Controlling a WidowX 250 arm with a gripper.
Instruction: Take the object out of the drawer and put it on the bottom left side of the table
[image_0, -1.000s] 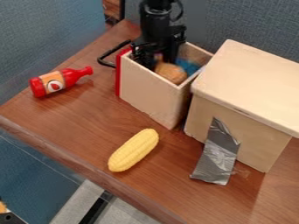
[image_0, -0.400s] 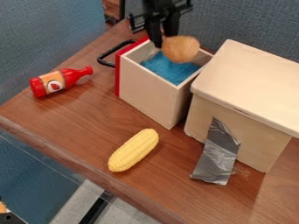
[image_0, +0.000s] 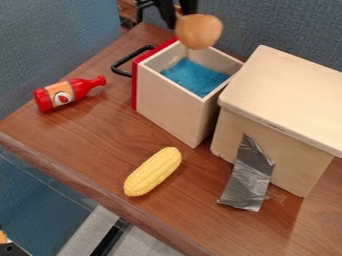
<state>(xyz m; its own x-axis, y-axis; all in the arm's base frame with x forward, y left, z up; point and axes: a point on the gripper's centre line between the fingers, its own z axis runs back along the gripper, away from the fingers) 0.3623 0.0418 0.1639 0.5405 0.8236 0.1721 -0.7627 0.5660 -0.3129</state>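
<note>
At the top edge of the camera view the black gripper (image_0: 178, 11) is shut on a round orange-brown object (image_0: 199, 31). Both hang above the back of the pulled-out wooden drawer (image_0: 170, 102), higher than its rim. The drawer has a red front and a black handle, and a blue lining lies on its floor. The brown table (image_0: 100, 137) spreads out to the left and in front of the drawer.
A red bottle (image_0: 69, 93) lies at the left, and a yellow corn cob (image_0: 153, 171) lies near the front edge. The wooden cabinet (image_0: 287, 100) with grey tape (image_0: 248, 175) stands right of the drawer. Blue panels border the table behind.
The gripper has risen out of the drawer with the round object, which was inside it a second ago. It now hangs higher and slightly farther left than in the middle frame.
</note>
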